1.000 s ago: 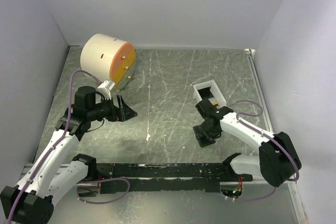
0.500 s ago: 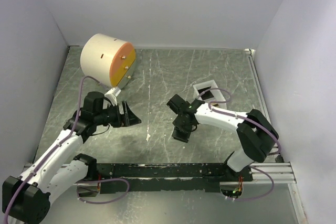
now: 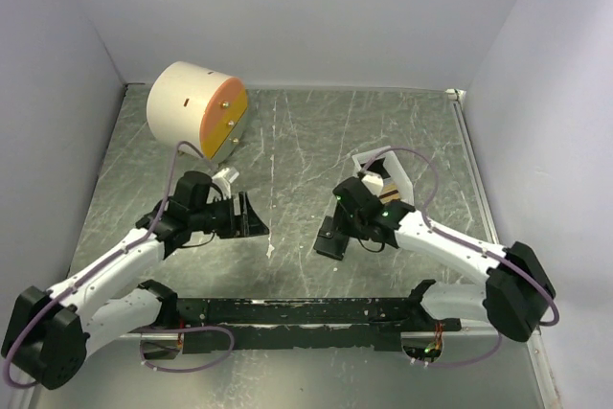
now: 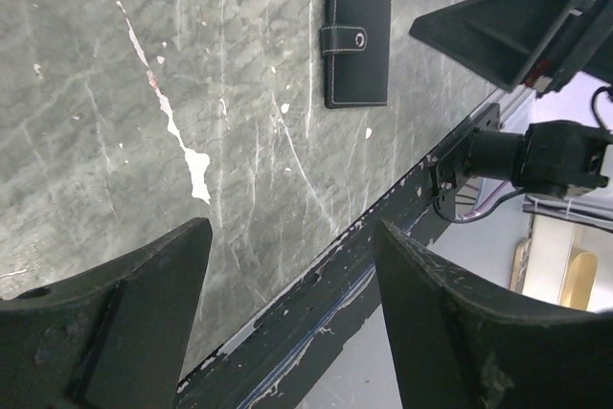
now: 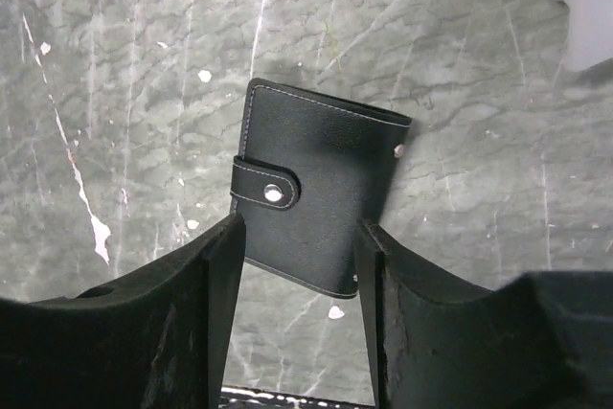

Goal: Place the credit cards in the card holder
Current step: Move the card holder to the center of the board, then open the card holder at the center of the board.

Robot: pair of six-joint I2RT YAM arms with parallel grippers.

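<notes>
The black card holder (image 3: 328, 244) lies flat and snapped shut on the table, left of the right arm; it also shows in the right wrist view (image 5: 316, 189) and the left wrist view (image 4: 357, 34). My right gripper (image 3: 341, 227) (image 5: 302, 227) hovers over it, open, its fingers either side of the holder's near end without gripping it. My left gripper (image 3: 251, 215) (image 4: 292, 227) is open and empty, pointing at the holder from the left. One tan credit card (image 3: 376, 182) sits in the white tray (image 3: 395, 168).
A big cream cylinder with an orange face (image 3: 196, 107) stands at the back left. The black rail (image 3: 287, 311) runs along the table's near edge. The tray's white corner (image 5: 579, 7) is close behind the right gripper. Grey walls enclose the table.
The right gripper carried the card holder left toward the table's middle, then opened over it. The left gripper moved right toward the centre, its jaws slightly narrower.
</notes>
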